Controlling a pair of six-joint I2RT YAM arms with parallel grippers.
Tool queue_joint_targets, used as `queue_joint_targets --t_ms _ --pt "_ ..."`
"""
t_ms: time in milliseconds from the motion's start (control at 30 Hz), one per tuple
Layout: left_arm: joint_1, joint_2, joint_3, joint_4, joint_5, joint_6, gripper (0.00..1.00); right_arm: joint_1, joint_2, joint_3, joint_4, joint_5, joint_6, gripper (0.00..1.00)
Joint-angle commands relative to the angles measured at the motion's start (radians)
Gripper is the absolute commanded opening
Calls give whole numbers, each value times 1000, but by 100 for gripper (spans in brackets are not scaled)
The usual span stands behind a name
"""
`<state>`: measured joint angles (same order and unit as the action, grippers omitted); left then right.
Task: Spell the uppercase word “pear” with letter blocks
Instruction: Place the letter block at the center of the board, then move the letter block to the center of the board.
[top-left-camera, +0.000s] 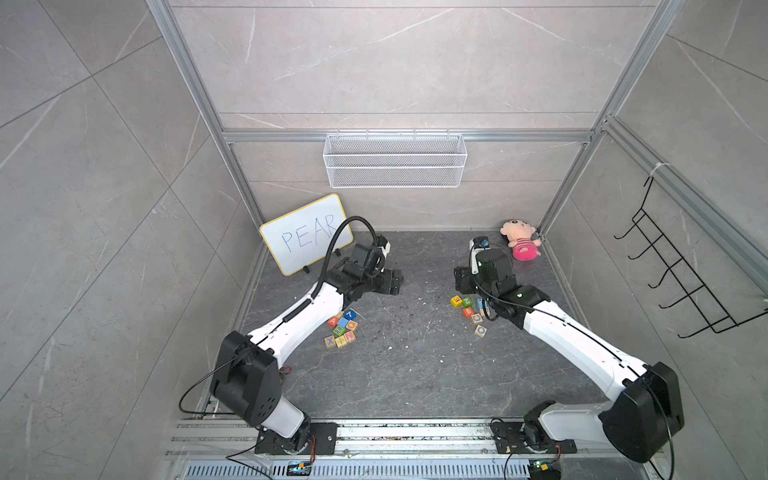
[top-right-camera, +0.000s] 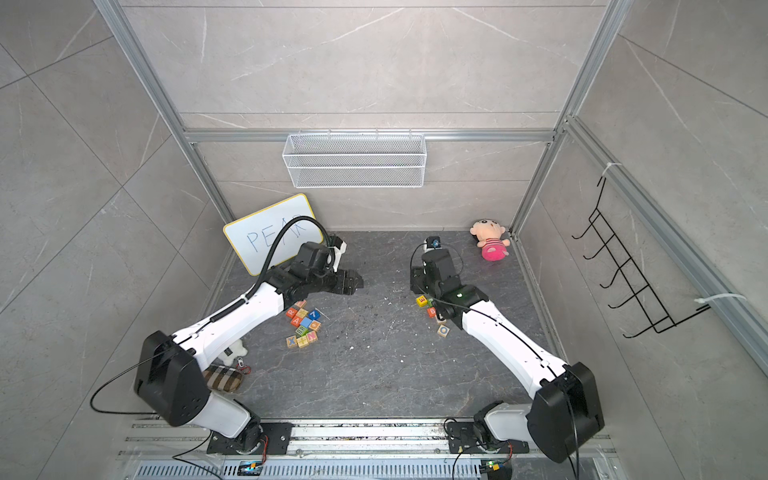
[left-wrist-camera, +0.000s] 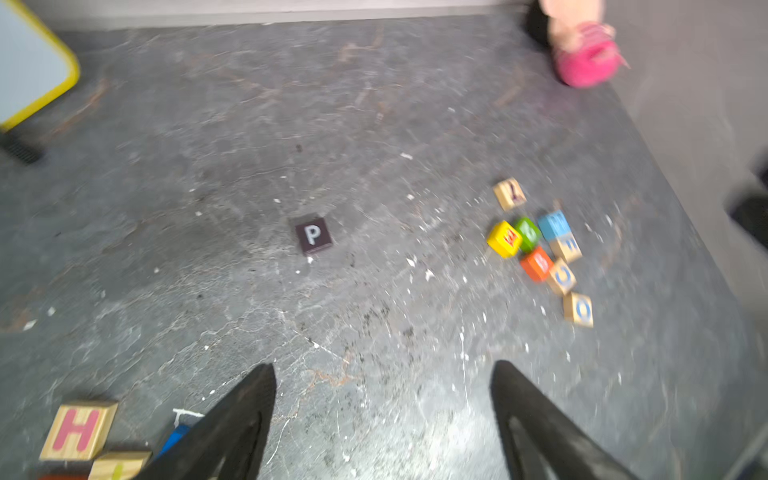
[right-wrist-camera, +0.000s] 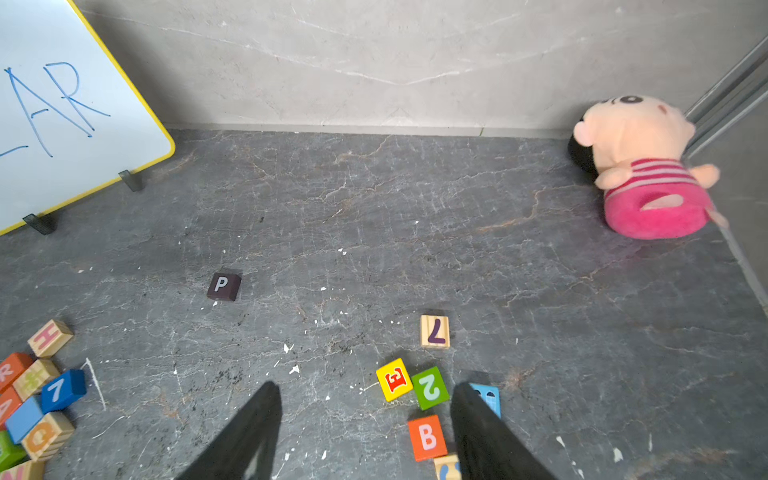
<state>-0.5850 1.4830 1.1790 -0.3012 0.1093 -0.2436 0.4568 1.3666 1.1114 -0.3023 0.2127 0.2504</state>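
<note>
1. In both top views the yellow E block (top-left-camera: 456, 301) sits at the edge of a heap near my right claw (top-left-camera: 462, 282); the left claw (top-left-camera: 392, 286) hangs well apart from it; the black P block I cannot pick out here;
2. From the left wrist, the left claw (left-wrist-camera: 382, 368) is spread and empty; the black P block (left-wrist-camera: 313, 235) stands alone ahead of it, letter up; the yellow E block (left-wrist-camera: 505, 239) lies further off;
3. From the right wrist, the right claw (right-wrist-camera: 365, 386) is spread, nothing pinched; the yellow E block (right-wrist-camera: 394, 379) lies just ahead of its tips, touching a green block (right-wrist-camera: 430, 388); a cube has no long axis, so I judge the right arm nearer and the reach short
</note>
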Motion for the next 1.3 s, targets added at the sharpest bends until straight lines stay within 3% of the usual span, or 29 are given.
queue_joint_targets --t_ms 0,133,267,400,633,1267 --pt "-4 -87 -59 214 173 116 90 -32 65 81 -181 -135 -16 63" --pt "-5 -93 -101 251 247 128 96 -94 153 141 -279 -222 -33 58" --pt "-4 -22 -42 161 97 95 97 -115 238 202 -360 -240 -72 57" --pt "-6 32 -10 163 134 110 98 -122 345 271 -437 -266 -123 60" --pt "-7 109 37 117 189 152 100 -144 426 294 -412 -281 -139 62" --pt "-90 237 110 74 184 200 100 -159 638 379 -450 -284 -211 63"
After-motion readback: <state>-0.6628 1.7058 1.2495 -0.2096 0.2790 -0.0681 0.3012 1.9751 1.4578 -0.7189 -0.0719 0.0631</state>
